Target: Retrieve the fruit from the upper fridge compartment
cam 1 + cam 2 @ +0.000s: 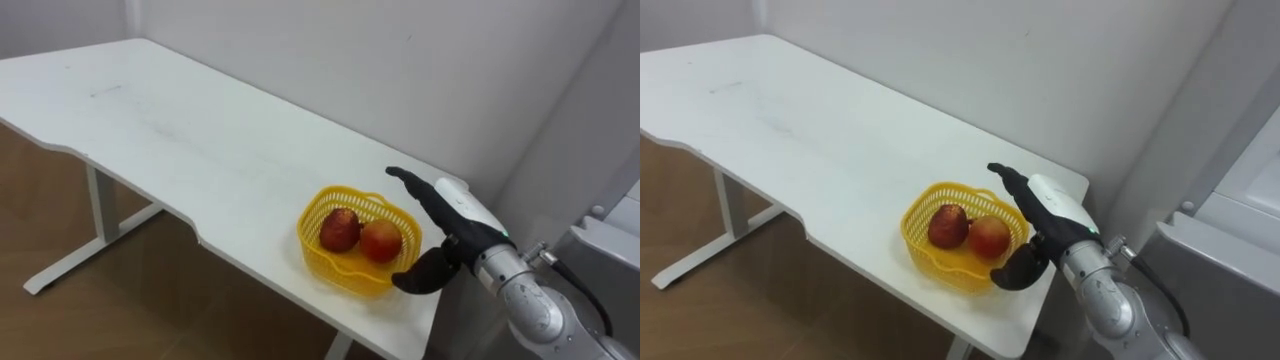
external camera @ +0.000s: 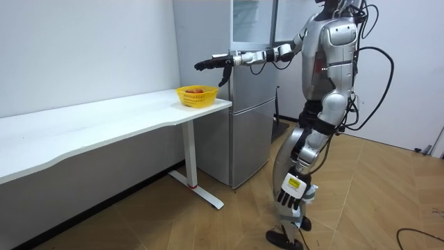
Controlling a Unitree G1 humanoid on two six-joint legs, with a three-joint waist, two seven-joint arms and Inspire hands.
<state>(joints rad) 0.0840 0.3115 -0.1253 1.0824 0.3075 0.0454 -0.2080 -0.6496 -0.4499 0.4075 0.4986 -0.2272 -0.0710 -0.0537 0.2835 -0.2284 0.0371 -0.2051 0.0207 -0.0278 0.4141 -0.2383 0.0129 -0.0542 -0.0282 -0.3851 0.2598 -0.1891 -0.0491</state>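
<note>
While open, right robot hand [image 1: 450,235] just beside yellow fruit basket [image 1: 345,270].

- Table [image 1: 150,120]: the left end is cut off by the left edge of the eye views, and the near right corner by their bottom edge.
- Fridge [image 2: 250,104]: the top is cut off by the room view's upper edge.
- Basket [image 1: 318,206]: the near right corner is hidden behind the thumb of the right hand [image 1: 452,228].
- Fruit [image 1: 340,230]: the undersides are hidden by the basket wall. In the room view the fruit is too small to count.
- Left hand [image 2: 290,193]: too small to read.
</note>
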